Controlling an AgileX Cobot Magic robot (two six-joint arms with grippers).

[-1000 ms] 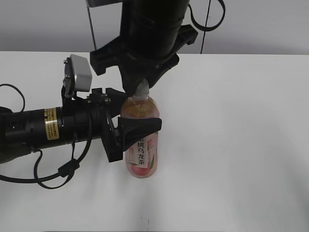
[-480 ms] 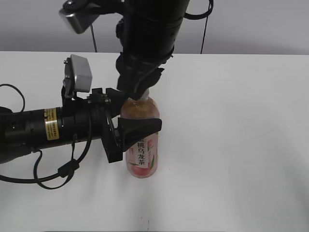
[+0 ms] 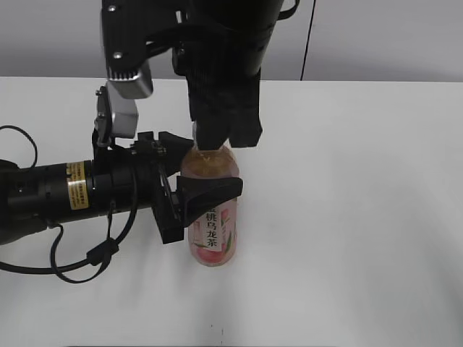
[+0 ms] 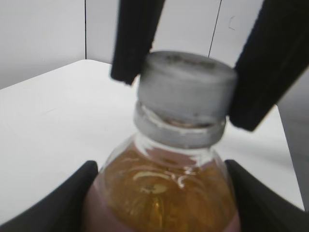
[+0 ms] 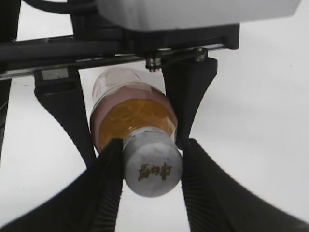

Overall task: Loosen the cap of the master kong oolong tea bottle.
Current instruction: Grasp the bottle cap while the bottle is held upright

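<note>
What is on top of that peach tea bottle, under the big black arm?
A white cap sits on the bottle, squeezed between the right pincer's fingers. From the front, that pincer hides the cap entirely. The left pincer clamps the bottle's body.

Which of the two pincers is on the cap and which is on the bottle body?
The right pincer, coming down from above, clamps the white cap. The left pincer, reaching in sideways, grips the bottle around its shoulder, above the pink label.

White table (image 3: pixel 362 217) (plain, matte) beneath a grey wall (image 3: pixel 391 36)
</note>
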